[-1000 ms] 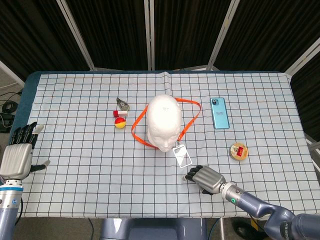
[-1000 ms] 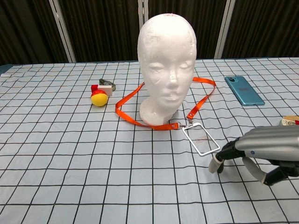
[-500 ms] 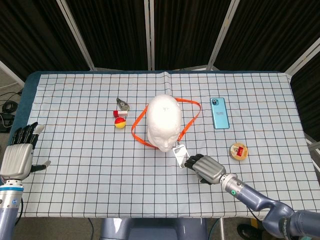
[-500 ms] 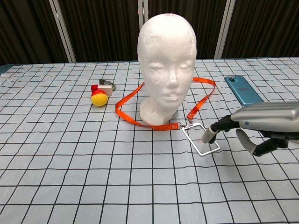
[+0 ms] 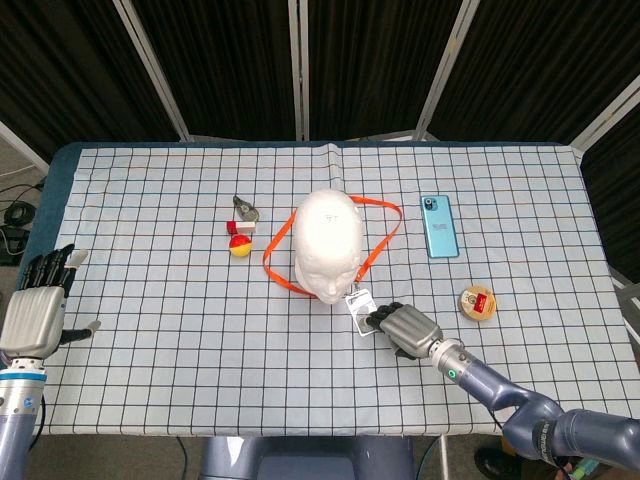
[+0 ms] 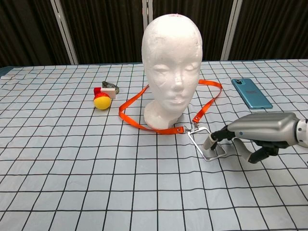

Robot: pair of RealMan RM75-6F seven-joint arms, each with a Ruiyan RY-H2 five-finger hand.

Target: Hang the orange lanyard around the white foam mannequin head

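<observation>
The white foam mannequin head [image 5: 327, 245] [image 6: 172, 72] stands upright mid-table. The orange lanyard [image 5: 268, 256] [image 6: 133, 101] lies flat on the cloth, looped around the base of the neck. Its clear badge holder [image 5: 362, 310] [image 6: 208, 144] rests in front of the head, to the right. My right hand [image 5: 405, 328] [image 6: 260, 132] lies low just right of the badge holder, one fingertip [image 6: 208, 143] touching its frame, the thumb apart below. My left hand [image 5: 40, 305] hovers at the table's left edge, fingers spread, holding nothing; the chest view does not show it.
A yellow and red ball [image 5: 240, 247] [image 6: 101, 101] and a small grey object [image 5: 244, 209] [image 6: 110, 87] lie left of the head. A teal phone [image 5: 439, 226] [image 6: 251, 93] lies to its right, and a round wooden piece [image 5: 478, 302] sits near my right hand. The checked tablecloth [image 5: 180, 300] covers the table.
My right hand has moved left and away from the front edge, from a spot short of the badge holder to touching it. The lanyard, head and left hand have not moved.
</observation>
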